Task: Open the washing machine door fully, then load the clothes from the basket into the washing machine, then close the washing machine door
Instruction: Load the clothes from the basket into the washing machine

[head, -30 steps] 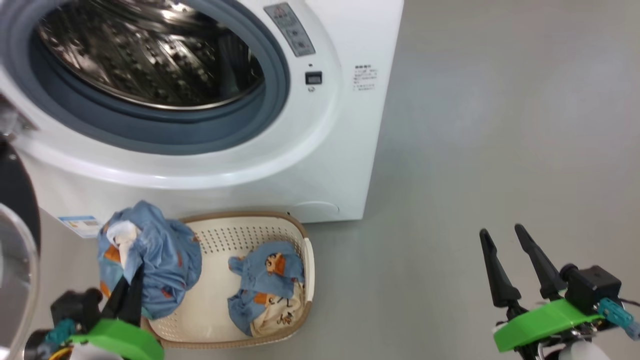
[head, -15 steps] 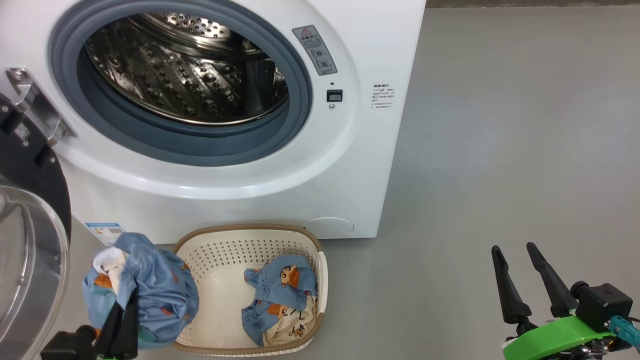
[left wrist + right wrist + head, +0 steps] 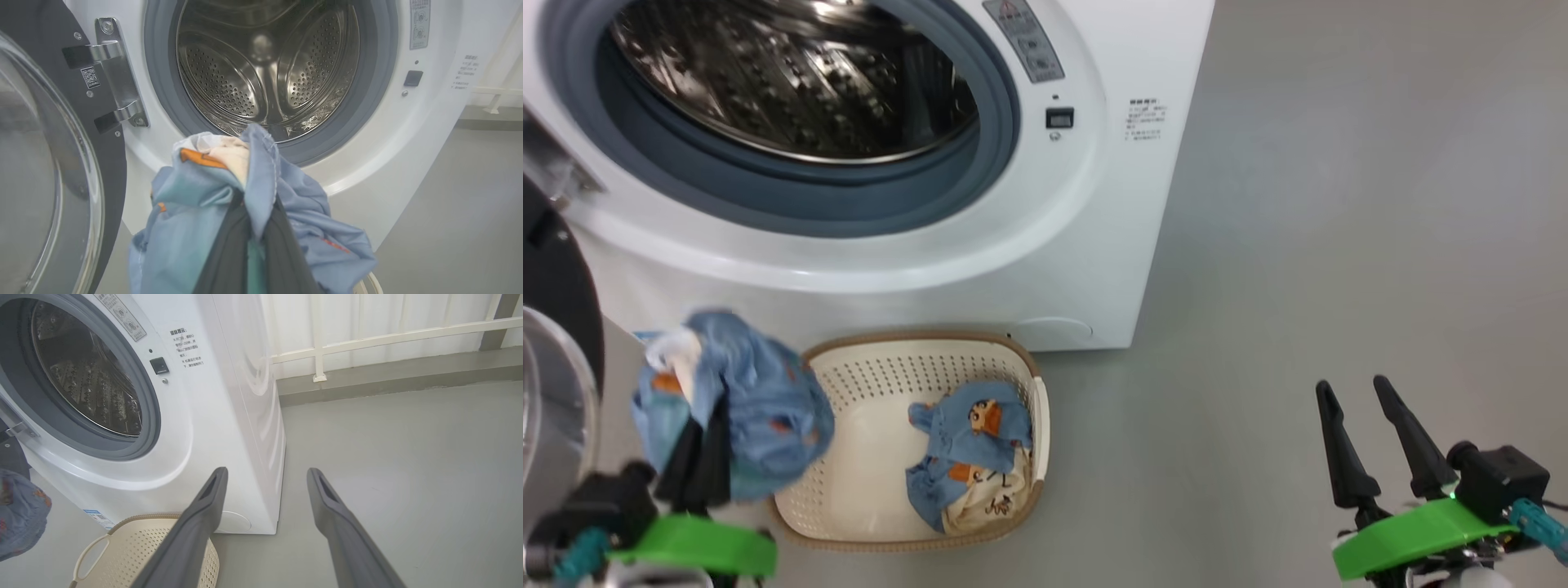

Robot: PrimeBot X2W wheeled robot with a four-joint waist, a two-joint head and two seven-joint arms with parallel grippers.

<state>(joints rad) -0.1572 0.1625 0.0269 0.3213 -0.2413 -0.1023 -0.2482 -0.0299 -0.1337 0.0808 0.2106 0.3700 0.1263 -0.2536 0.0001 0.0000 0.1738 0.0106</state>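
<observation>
Blue cloth, a bundle (image 3: 760, 400), hangs pinched in the left gripper (image 3: 703, 441) at the head view's lower left, held up beside the left rim of the basket (image 3: 915, 337) and below the opening of the washer (image 3: 1094, 204). More clothes (image 3: 968, 445) lie in the basket's right half. The door (image 3: 556, 302) stands swung open at the left edge. The right gripper (image 3: 1352, 385) hovers over the floor (image 3: 1339, 204), well apart from all this, fingers spread and holding nothing.

Left wrist view: the two fingers are clamped tight on the bundle (their tips buried in its folds), with the steel drum (image 3: 261, 73) straight beyond and the door's hinge (image 3: 116, 73) to the left.

Right wrist view: the spread fingers frame floor, with the washer's side to their left and a corner of the basket at the bottom left.
</observation>
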